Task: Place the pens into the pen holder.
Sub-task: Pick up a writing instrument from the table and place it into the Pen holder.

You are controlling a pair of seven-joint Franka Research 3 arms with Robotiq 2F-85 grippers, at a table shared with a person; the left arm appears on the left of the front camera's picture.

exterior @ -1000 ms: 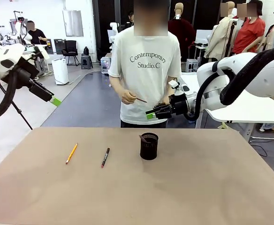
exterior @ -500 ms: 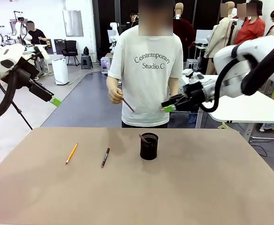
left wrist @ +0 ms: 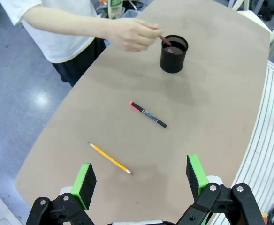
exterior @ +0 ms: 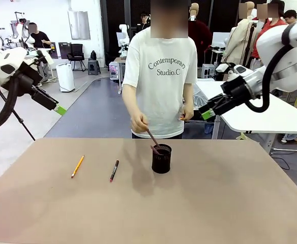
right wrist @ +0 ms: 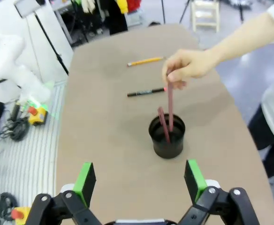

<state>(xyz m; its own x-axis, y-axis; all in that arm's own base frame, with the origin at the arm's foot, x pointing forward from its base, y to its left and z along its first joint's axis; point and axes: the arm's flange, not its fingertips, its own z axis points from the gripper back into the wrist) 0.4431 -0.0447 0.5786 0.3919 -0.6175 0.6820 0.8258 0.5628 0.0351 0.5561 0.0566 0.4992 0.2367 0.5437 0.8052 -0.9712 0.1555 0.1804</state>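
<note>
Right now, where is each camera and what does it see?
Front view: between the arms, facing the person across the table; both arms show.
Left wrist view: on the left hand, over yellow pencil and black pen; own fingers show.
Right wrist view: on the right hand, above the pen holder; own fingers show.
All share the pen holder.

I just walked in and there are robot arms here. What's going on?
The person's hand holds a reddish-brown pen with its tip inside the pen holder, where another reddish pen already leans. A yellow pencil and a black pen lie on the table, untouched. The left gripper and the right gripper hang open in the air, holding nothing.
</note>
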